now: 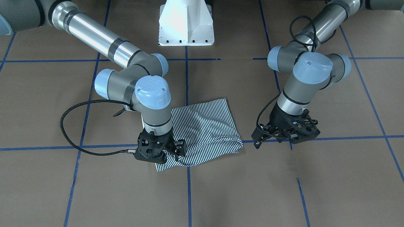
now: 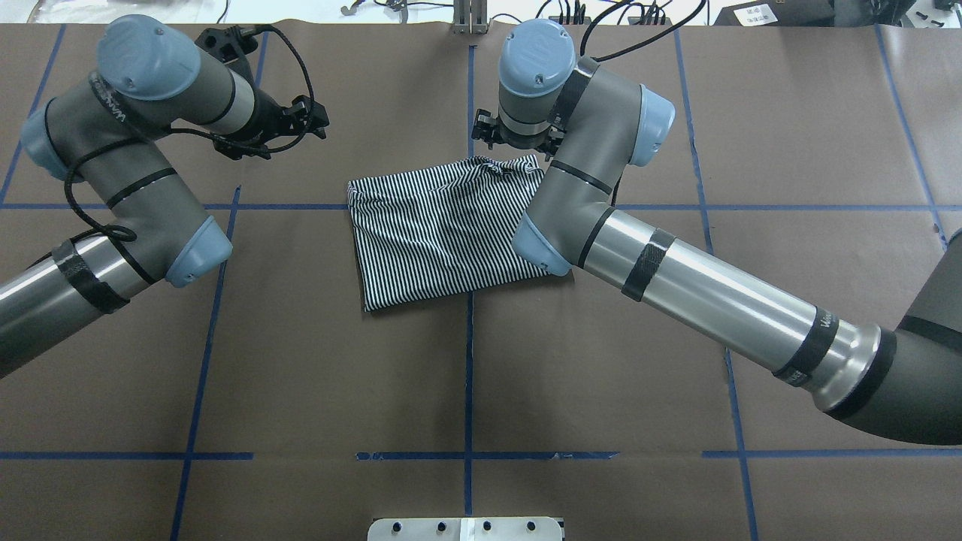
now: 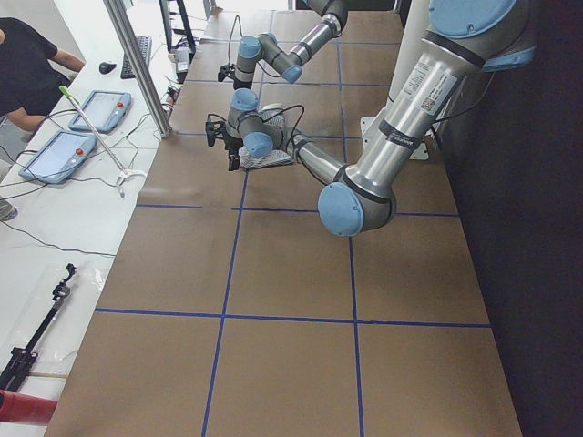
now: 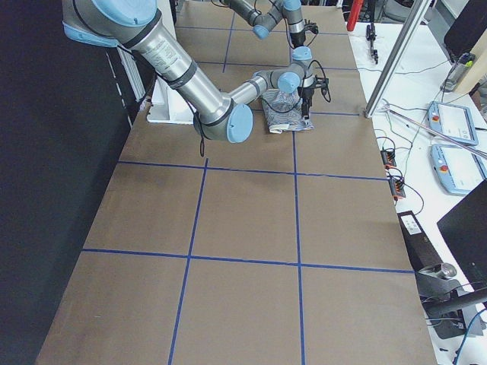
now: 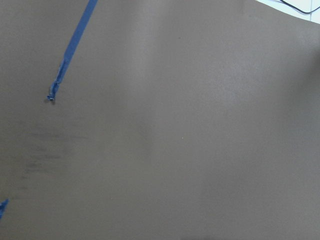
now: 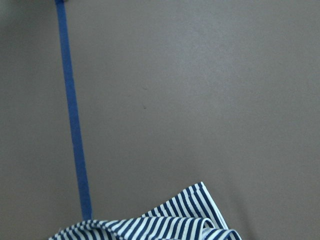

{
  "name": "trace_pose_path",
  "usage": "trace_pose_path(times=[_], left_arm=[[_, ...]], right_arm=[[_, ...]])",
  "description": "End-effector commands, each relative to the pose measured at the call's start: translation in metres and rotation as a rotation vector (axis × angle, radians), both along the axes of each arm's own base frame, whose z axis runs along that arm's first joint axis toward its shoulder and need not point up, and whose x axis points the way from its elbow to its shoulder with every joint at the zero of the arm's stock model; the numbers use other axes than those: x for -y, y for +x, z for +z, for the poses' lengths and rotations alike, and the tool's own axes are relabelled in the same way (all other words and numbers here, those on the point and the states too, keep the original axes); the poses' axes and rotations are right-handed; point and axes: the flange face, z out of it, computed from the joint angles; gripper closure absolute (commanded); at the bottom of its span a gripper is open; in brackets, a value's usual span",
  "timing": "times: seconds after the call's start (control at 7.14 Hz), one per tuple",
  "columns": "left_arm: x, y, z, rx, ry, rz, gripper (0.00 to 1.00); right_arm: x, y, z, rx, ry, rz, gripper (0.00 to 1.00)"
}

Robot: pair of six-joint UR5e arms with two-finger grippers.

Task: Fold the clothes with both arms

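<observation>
The folded striped polo shirt [image 2: 436,233] lies mid-tabletop [image 2: 301,361], its far right corner under the right tool [image 1: 175,151], grip impossible to tell, while the left tool [image 2: 310,120], seemingly parted and empty, hangs well beyond its left edge.

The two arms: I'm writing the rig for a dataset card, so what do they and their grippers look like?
The left arm and right arm match: grey tubular links, polished silver sections with black bands, light-blue joint caps. The left gripper and right gripper are black, lattice-like two-finger units, each trailing a black braided cable.
</observation>
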Motion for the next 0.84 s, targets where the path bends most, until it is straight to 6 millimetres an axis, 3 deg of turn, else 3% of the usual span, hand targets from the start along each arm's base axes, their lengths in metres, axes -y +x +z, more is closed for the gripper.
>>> trace_pose_path(times=[0.0,0.42,0.56,0.7], left_arm=[[-0.003,-0.016,0.003,0.010,0.003,0.009,0.00],[-0.004,-0.016,0.004,0.012,0.001,0.013,0.00],[-0.004,-0.015,0.005,0.012,-0.001,0.012,0.00],[-0.005,-0.014,0.006,0.013,-0.002,0.014,0.00]], right_arm=[[-0.026,-0.026,0.003,-0.073,0.070,-0.107,0.00],[-0.017,-0.037,0.040,-0.180,0.131,-0.222,0.00],[-0.005,-0.030,0.047,-0.214,0.154,-0.213,0.00],[0.019,-0.009,0.056,-0.243,0.165,-0.202,0.00]])
